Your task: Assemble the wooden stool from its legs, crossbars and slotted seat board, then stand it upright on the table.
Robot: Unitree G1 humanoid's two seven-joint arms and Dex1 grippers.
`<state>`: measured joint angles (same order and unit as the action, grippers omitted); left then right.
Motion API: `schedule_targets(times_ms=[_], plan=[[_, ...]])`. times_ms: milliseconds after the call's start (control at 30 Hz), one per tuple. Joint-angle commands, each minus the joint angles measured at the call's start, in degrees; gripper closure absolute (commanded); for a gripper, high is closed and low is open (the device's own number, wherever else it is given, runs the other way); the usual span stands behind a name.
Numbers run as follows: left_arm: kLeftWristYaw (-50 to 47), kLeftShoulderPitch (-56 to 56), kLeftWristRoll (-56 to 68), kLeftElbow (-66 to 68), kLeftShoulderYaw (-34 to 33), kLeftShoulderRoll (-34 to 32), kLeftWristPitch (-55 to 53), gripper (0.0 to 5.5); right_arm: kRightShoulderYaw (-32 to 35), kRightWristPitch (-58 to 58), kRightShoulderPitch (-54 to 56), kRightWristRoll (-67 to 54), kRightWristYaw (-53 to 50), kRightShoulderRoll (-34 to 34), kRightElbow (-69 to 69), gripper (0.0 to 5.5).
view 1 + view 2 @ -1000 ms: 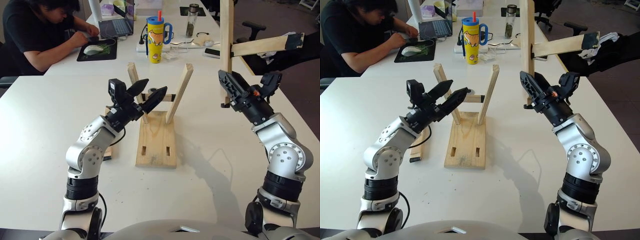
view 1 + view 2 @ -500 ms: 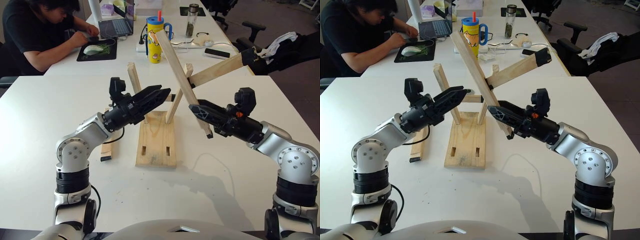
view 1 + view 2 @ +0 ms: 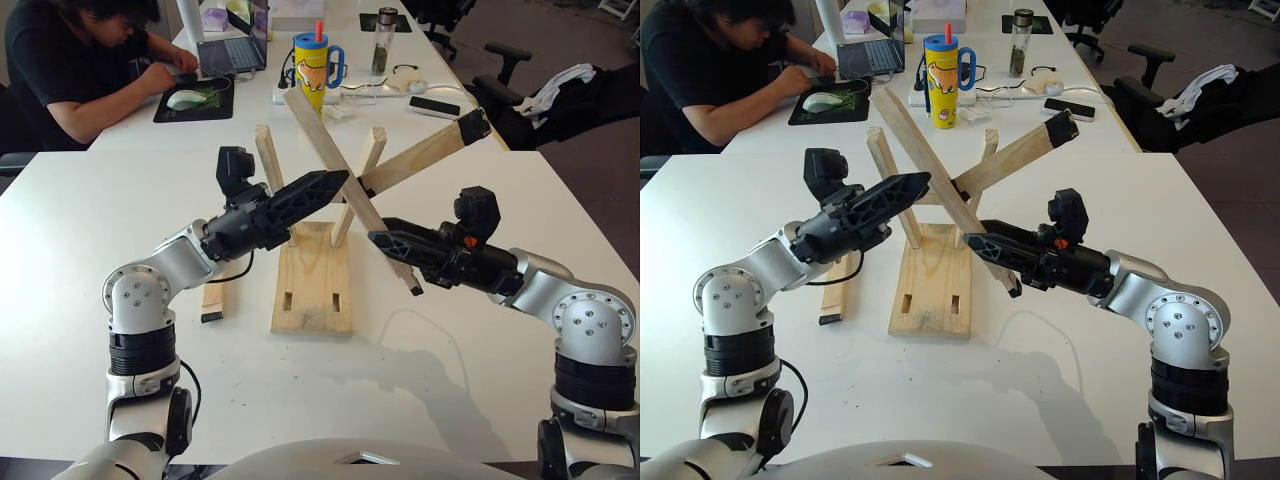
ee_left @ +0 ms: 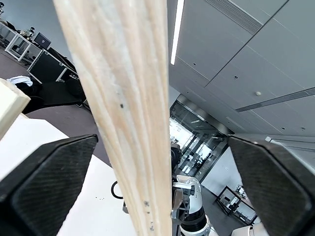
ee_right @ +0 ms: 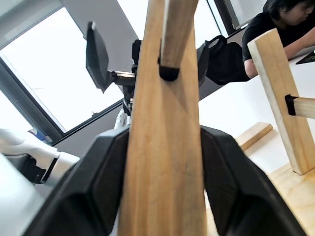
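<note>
Pale wooden slotted seat board lies flat on the white table. Above it the black right gripper clenches a slanted wooden leg; the black left gripper straddles it, spread, contact unclear.

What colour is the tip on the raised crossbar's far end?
Black. The crossbar itself is pale wood; left eye view shows it best.

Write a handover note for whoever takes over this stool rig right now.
Right gripper: shut on a leg with a crossbar attached, tilted in the air by the seat board.
Left gripper: open, fingers either side of that leg.
Done: two legs stand in the board's far end.
Left: fit the held leg into the free slots, add the loose piece lying beside the board, stand the stool up.
</note>
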<state>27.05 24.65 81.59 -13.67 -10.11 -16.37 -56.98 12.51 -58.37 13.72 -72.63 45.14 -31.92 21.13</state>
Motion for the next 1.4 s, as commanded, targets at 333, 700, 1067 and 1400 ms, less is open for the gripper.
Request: schedule_targets(times_ms=[333,700,1067,1400], plan=[[0.5,2.6,2.7,2.4,-0.4,-3.5,-1.4,0.64,-0.8,-3.1,-1.8,-1.7,5.4,-5.7,0.0,3.41],[2.9,2.1,2.2,3.6,-0.4,-6.6,-3.3,1.85,-1.2,-4.3,-1.9,-2.2,6.8,-7.8,0.1,3.41],[7.2,1.6,0.5,3.6,0.9,-10.0,-5.4,3.48,-1.7,-3.9,-0.7,-2.0,7.3,-8.3,-1.1,3.41],[9.9,1.4,-2.8,5.0,-0.1,-11.8,-4.7,3.48,-2.7,-3.1,-1.5,1.1,9.3,-9.2,-1.1,2.49]])
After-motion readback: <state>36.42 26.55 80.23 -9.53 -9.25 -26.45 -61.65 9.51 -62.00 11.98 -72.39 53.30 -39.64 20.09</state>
